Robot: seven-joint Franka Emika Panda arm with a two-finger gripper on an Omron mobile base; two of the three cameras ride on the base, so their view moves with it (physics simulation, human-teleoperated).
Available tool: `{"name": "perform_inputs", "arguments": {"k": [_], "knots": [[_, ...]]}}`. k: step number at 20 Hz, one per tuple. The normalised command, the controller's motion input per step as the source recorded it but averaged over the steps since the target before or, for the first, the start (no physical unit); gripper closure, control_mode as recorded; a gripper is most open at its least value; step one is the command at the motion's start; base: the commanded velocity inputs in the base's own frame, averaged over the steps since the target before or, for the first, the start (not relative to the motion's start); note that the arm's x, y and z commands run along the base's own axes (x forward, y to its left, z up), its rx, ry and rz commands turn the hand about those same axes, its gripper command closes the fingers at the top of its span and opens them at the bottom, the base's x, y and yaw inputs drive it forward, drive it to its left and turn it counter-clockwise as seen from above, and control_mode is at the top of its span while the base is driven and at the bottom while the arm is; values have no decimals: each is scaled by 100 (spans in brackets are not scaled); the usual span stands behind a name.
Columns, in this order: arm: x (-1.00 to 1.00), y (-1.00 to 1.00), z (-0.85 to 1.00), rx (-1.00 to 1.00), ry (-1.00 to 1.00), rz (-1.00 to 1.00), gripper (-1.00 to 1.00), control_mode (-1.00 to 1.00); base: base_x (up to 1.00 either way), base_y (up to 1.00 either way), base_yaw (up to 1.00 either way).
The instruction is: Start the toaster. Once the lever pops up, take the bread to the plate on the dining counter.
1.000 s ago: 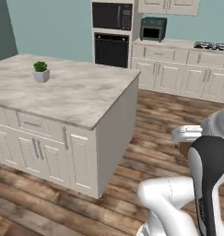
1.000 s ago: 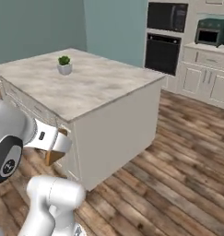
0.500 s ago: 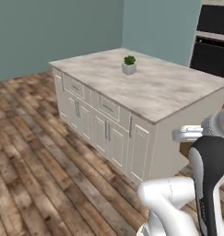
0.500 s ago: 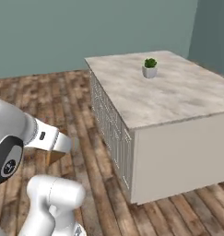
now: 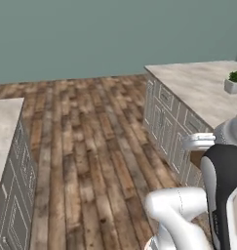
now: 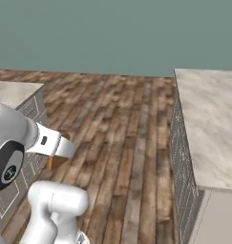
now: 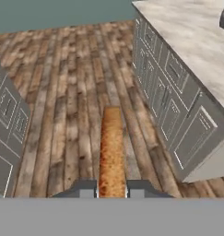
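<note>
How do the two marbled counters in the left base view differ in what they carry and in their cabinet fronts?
The counter on the right carries a small potted plant; the counter on the left shows a bare top in the part visible. The right counter's cabinets look grey and show several drawers and doors; the left counter's look grey and panelled, seen at a steep angle. Both have beige-grey marbled tops and stand on the wood plank floor.
</note>
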Motion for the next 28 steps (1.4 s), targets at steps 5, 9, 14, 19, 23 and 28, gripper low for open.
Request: {"name": "perform_inputs", "arguments": {"k": [5,9,14,19,23,28], "knots": [[0,0,0,0,0,0,100,100,100,-13,47],[0,0,0,0,0,0,100,100,100,-39,27],[0,0,0,0,0,0,100,100,100,-49,24],[0,0,0,0,0,0,100,100,100,-73,20],[0,0,0,0,0,0,100,100,100,-77,23],[0,0,0,0,0,0,100,100,100,-72,28]]}}
